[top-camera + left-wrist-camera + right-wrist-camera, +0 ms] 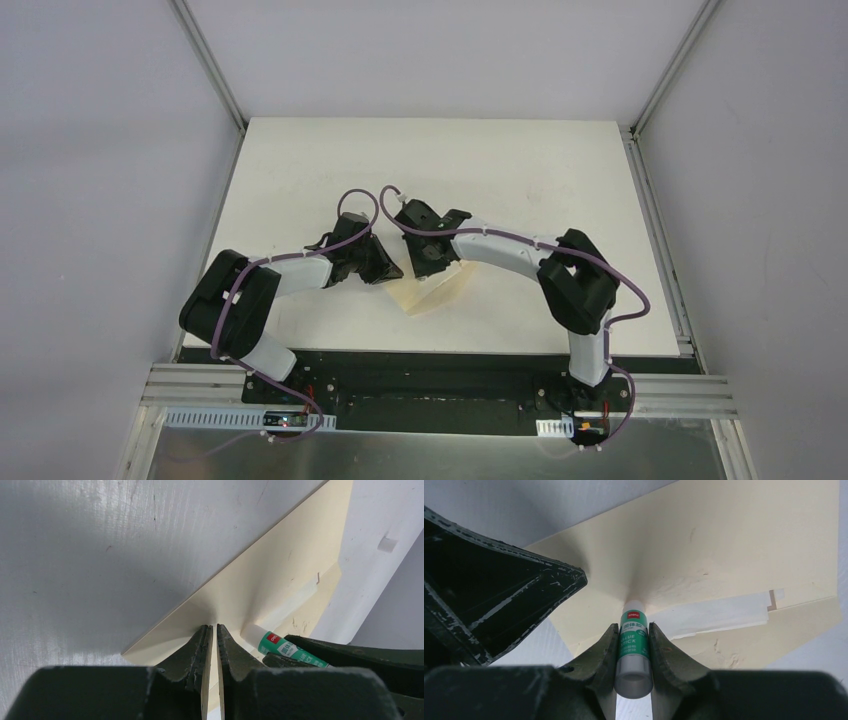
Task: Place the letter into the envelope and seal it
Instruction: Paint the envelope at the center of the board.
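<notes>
The yellow-tan envelope [432, 292] [280, 565] [734, 540] lies flat on the white table between both grippers. My left gripper [392, 272] [215, 626] is shut to a thin slit, its tips pressing down on the envelope's surface. My right gripper [432, 262] [633, 626] is shut on a white-green glue stick [634, 640] [282, 647], whose white tip touches the envelope. A paler whitish strip [724, 612] runs across the envelope beside the glue tip, and I cannot tell if it is the letter. A wrinkled tan part [774, 635] lies below that strip.
The white table [520, 180] is ringed by grey walls and aluminium posts. The left gripper's dark body [499, 595] fills the left of the right wrist view, close beside the glue stick. A small white scrap [387, 544] lies on the table past the envelope.
</notes>
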{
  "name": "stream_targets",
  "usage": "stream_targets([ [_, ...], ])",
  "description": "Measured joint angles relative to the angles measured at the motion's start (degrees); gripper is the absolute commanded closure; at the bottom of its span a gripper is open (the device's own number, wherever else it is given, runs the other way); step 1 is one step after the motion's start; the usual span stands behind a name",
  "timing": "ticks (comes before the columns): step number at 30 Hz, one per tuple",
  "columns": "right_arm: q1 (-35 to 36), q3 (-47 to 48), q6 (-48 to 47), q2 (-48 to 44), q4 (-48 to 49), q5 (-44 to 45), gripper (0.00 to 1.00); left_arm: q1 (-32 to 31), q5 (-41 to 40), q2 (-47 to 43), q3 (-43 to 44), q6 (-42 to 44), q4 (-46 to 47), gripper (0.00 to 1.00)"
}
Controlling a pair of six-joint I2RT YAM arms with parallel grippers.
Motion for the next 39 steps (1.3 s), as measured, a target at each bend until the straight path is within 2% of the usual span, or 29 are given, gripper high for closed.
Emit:
stream_targets([
  [12,0.5,0.8,0.1,0.5,-0.2,0.0,1.00,0.0,0.3,0.2,0.0,-0.2,0.2,0.88],
  [39,-5.5,5.0,1.2,3.4,-1.6,-0.7,1.00,0.3,2.0,2.6,0.3,-0.2,3.0,0.89],
])
